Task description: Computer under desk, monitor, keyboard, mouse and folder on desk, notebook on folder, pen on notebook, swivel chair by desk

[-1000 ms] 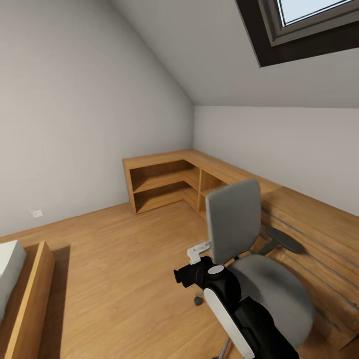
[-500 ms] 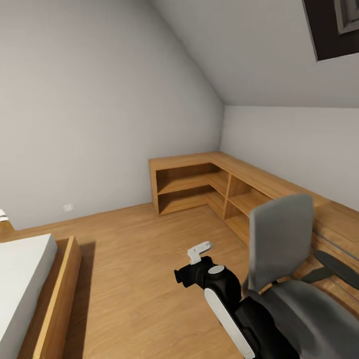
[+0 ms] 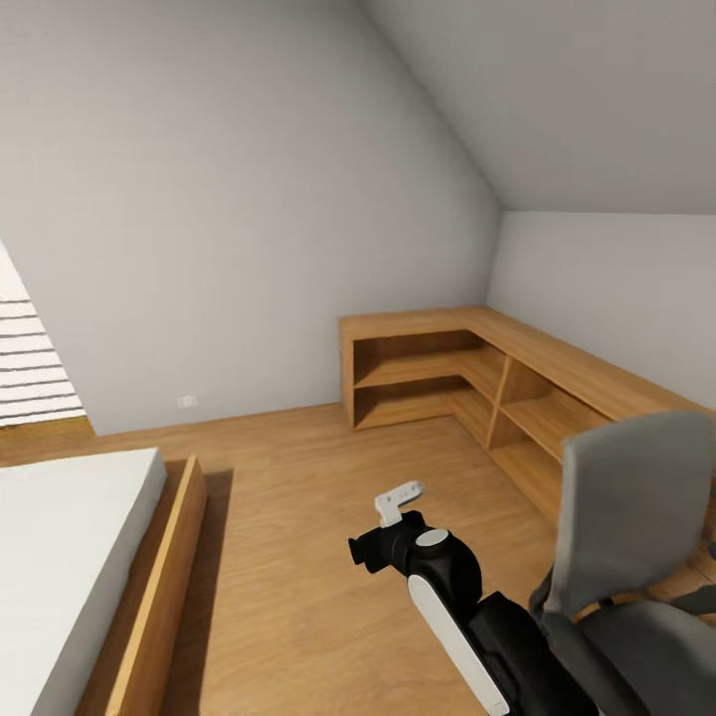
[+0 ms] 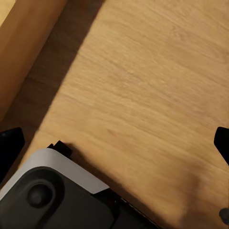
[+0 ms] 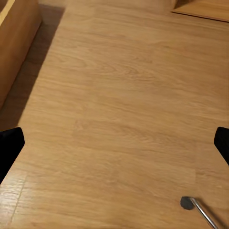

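The grey swivel chair [image 3: 636, 537] stands at the lower right of the head view, its backrest upright; the part of the seat in view is bare. One of my arms [image 3: 438, 587], black and white, is folded in front of me just left of the chair. In the left wrist view, my left gripper [image 4: 114, 143] is open over the wooden floor, its dark fingertips [image 4: 10, 143] far apart, with part of my own base [image 4: 52, 195] below. My right gripper [image 5: 114, 143] is also open and empty over the floor, near a chair caster [image 5: 187, 203].
A low wooden corner shelf unit [image 3: 447, 368] runs along the far and right walls. A bed with a wooden frame [image 3: 149, 597] and white mattress lies at the left. Open wooden floor [image 3: 288, 497] stretches between them. The ceiling slopes down on the right.
The whole view has swung to the left: the chair and shelves slide right in the picture, the skylight leaves, and the bed comes in. The arm keeps its place in the picture.
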Motion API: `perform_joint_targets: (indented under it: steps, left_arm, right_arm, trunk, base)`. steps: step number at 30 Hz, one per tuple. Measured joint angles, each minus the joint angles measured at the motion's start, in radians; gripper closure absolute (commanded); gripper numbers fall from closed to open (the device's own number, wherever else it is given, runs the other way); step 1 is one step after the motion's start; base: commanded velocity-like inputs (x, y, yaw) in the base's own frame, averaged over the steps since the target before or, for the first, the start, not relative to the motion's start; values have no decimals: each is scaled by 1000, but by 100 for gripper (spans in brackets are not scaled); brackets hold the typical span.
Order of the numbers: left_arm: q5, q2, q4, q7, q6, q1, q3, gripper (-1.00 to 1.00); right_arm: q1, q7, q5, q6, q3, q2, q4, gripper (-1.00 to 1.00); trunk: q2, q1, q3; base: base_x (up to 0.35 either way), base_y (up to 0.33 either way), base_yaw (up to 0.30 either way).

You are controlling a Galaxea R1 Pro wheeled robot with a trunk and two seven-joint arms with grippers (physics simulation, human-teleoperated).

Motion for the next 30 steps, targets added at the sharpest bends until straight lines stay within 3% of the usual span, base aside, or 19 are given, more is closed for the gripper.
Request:
perform_joint_targets:
  steps: [16, 30]
  left_arm:
    - [-1, 0, 0, 0, -3, 0, -1, -100]
    - [-2, 0, 4, 3, 2, 0, -2, -100]
  right_arm:
    - [0, 0, 1, 0, -6, -1, 0, -100]
    - [0, 1, -3, 0, -14, -1, 0, -100]
  trunk:
    - [0, 0, -1]
    - [0, 0, -1]
  base:
    - [313, 0, 47]
    - [342, 0, 169]
